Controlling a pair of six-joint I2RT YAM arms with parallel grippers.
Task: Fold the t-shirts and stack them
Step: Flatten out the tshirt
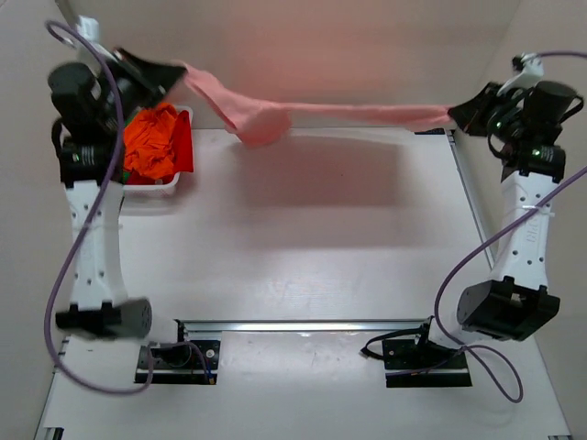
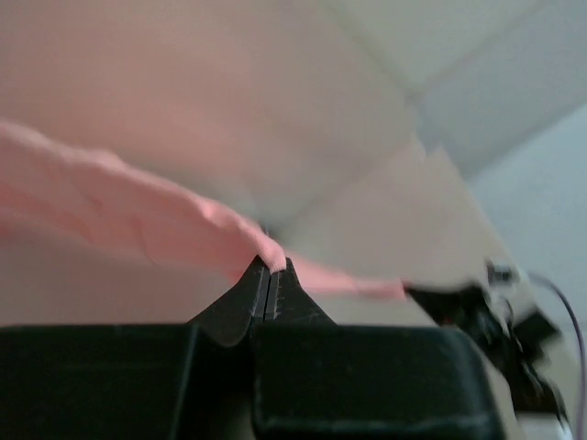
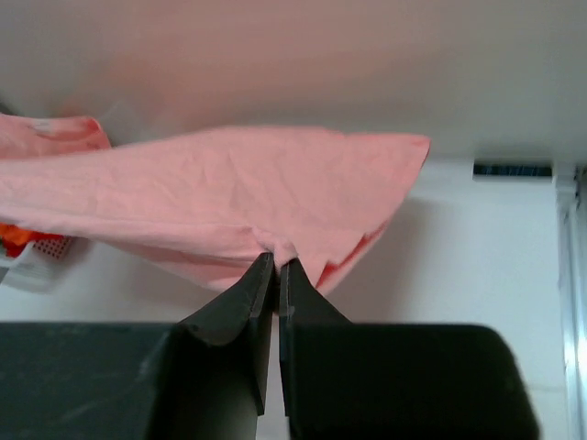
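Left gripper sits high, above and just behind the white tray. Its view is blurred, but the black tapered fingers are pressed together with a thin edge of the salmon-pink t-shirt nipped at the tips. The tray is a rectangular plastic bin, and part of its wall looks perforated in the right wrist view. Inside it is a crumpled bright orange t-shirt, heaped above the rim. A red t-shirt is wedged against the tray's right wall. From above the tray the salmon-pink shirt runs rightward as one long band, pulled taut and hanging clear of the table. Just right of the tray a rounded bunched lump of it sags lowest. Past that it narrows to a thin strip. The table is matte white and carries the shirt's soft shadow right of the tray. Up close the fabric is soft cotton with fine creases, folded over on itself, and it ends in a blunt rounded corner. Right gripper is well apart from the tray, far to its right and also raised. Its wedge-shaped fingers are closed tight, pinching the shirt's lower folded edge with only a hairline gap visible between them.
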